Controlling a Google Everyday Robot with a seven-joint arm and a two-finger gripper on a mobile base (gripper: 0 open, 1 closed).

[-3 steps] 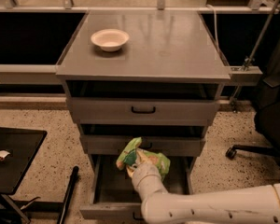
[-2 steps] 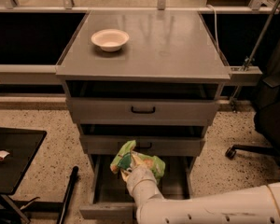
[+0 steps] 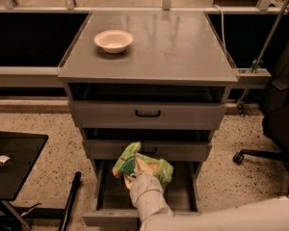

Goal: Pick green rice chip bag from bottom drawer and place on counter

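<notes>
green rice chip bag (image 3: 145,163): crumpled and glossy, bright green with a paler yellowish patch. It is held in the air above the open bottom drawer, and its top edge rises in front of the middle drawer's face, covering part of that handle. It is well below the counter.
gripper (image 3: 134,171): clamped onto the lower left of the green rice chip bag, with the fingers mostly buried in the foil. It hangs over the bottom drawer's opening, with the pale wrist below it.
arm (image 3: 231,220): white, entering from the lower right corner and crossing the bottom edge of the view.
bottom drawer (image 3: 100,189): the lowest of three, pulled well out. Its dark floor shows on both sides of the wrist.
middle drawer (image 3: 197,150): grey front, set just forward of the cabinet face.
top drawer (image 3: 183,114): grey front with a black handle at its centre.
counter (image 3: 173,47): flat grey top of the cabinet.
white bowl (image 3: 113,41): upright on the counter, toward its far left corner.
black side table (image 3: 14,158): on the speckled floor left of the cabinet, with a small white scrap (image 3: 1,160) lying on it.
office chair (image 3: 279,124): dark, at the right edge, with one caster on the floor.
</notes>
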